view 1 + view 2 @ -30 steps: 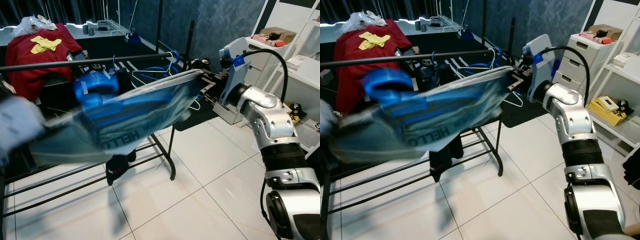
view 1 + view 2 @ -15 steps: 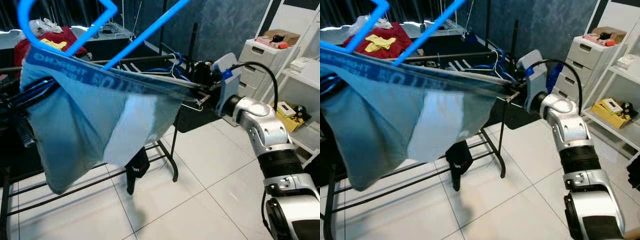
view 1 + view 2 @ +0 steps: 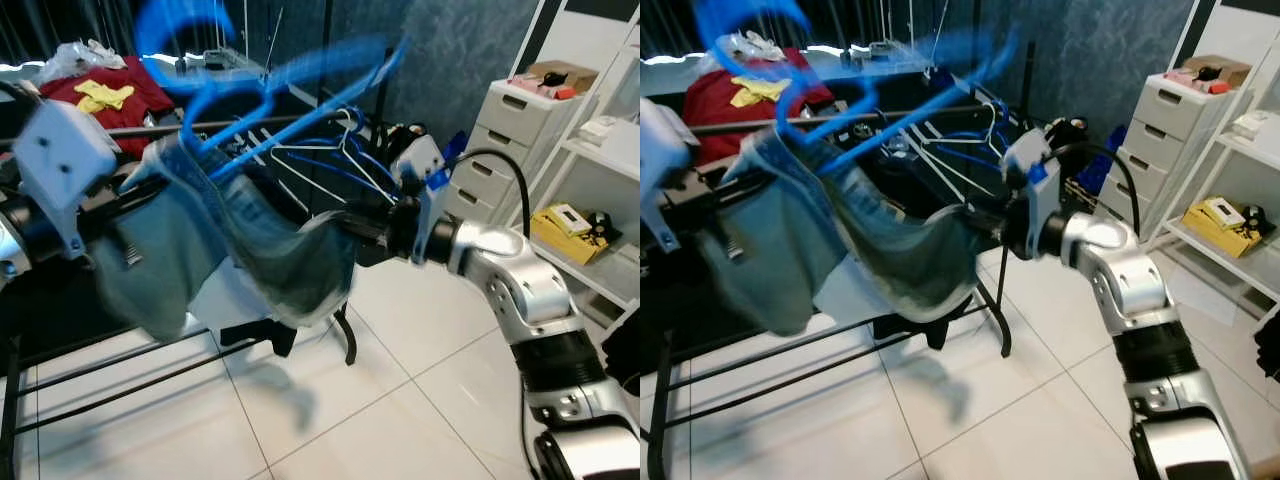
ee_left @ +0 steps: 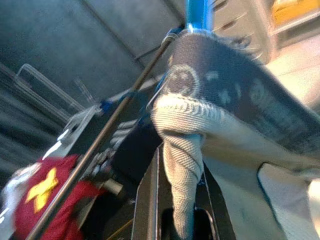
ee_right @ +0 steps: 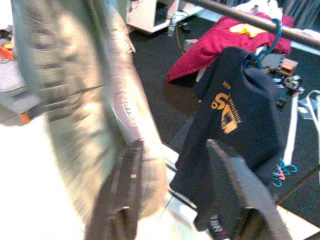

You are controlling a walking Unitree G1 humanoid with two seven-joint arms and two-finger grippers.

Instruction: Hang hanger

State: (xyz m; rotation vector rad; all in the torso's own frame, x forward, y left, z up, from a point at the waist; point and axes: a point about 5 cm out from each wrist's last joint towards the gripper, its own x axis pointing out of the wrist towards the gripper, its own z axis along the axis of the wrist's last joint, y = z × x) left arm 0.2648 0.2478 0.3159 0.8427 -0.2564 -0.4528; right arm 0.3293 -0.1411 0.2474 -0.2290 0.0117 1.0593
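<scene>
Since half a second ago the blue hanger (image 3: 262, 95) with the grey-blue garment (image 3: 235, 245), pinched by the left claw (image 4: 181, 220), sagged; the right claw (image 5: 182, 192) looks spread beside it; the hook must next reach the rail (image 3: 200, 125).

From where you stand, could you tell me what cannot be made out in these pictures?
- Bright blue plastic hanger: streaked by motion blur in both eye views; whether its hook is on the black metal rail cannot be told.
- Blue-grey cloth garment: smeared, its print unreadable.
- Left claw: the garment's waistband covers the fingertips in the left wrist view.
- Right claw: blur smears both fingers in the right wrist view.
</scene>
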